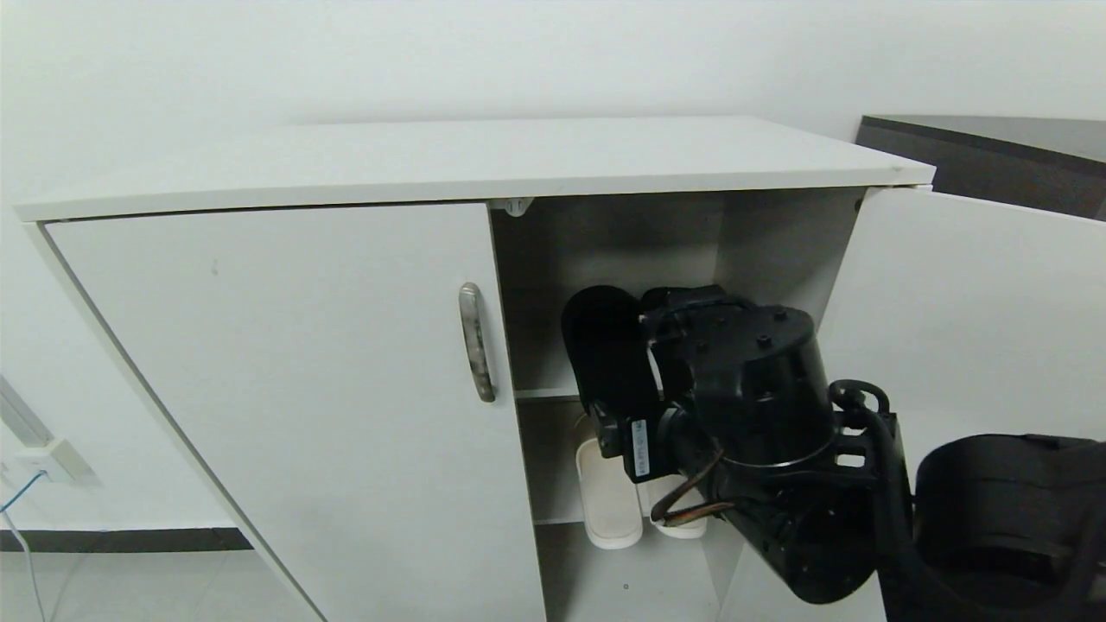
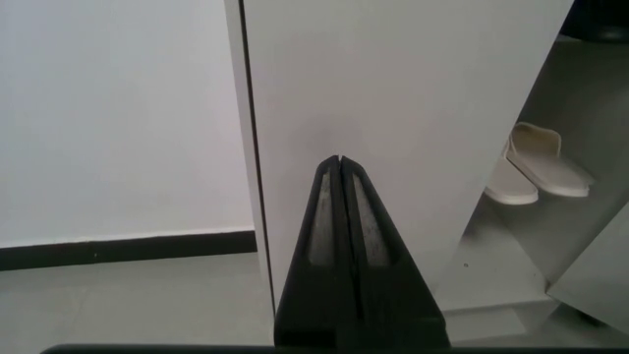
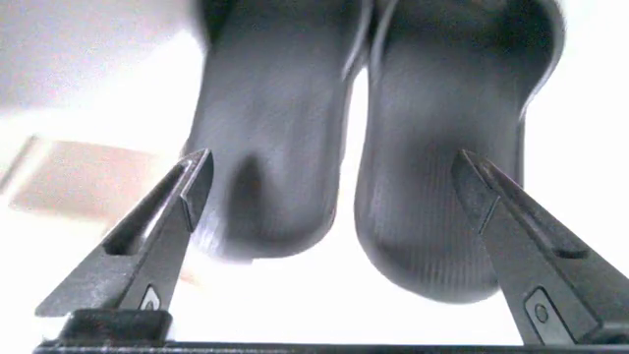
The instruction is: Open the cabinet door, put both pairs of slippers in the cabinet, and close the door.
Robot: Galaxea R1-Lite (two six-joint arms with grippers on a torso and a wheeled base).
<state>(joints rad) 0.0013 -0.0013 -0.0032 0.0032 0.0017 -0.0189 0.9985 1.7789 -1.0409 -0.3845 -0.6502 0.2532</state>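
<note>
Right wrist view: right tool spread open before black slippers on the upper shelf; left tool is closed, empty. Withdrawing could snag a slipper and drag it off.

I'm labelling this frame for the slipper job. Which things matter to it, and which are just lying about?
For the job: cabinet, open right door, black slippers, white slippers, open right end effector, shut left end effector.
Lying about: wall socket, blue cable, dark tabletop.

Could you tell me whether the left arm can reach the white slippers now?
Probably yes: the right door stands open, and nothing lies between the left end effector and the white slippers.
</note>
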